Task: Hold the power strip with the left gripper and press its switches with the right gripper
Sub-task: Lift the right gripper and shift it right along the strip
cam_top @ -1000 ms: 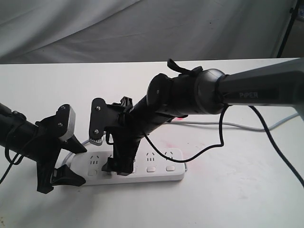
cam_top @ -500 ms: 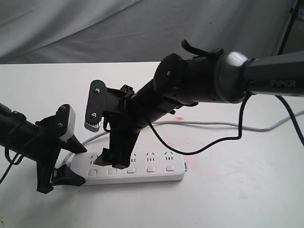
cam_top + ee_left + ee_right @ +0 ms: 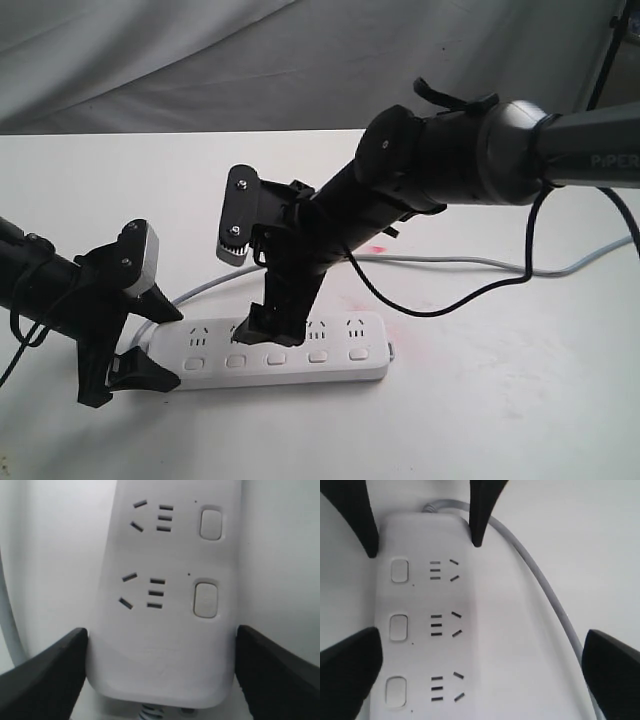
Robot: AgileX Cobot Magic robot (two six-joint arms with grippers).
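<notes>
The long white plastic power strip [image 3: 330,365] lies on the white table [image 3: 480,400]. It looks light, stiff and smooth, so it may slide. Your black left gripper [image 3: 172,350] clamps its cord end by both sides. Your black right gripper [image 3: 262,332] hangs spread open above the small white switches [image 3: 277,358].

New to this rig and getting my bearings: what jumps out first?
The glossy dark arm reaching in from the right, its right pincer open and poised just above the white power strip on the table. At the strip's left end, the left pincer clamps it from both sides.
</notes>
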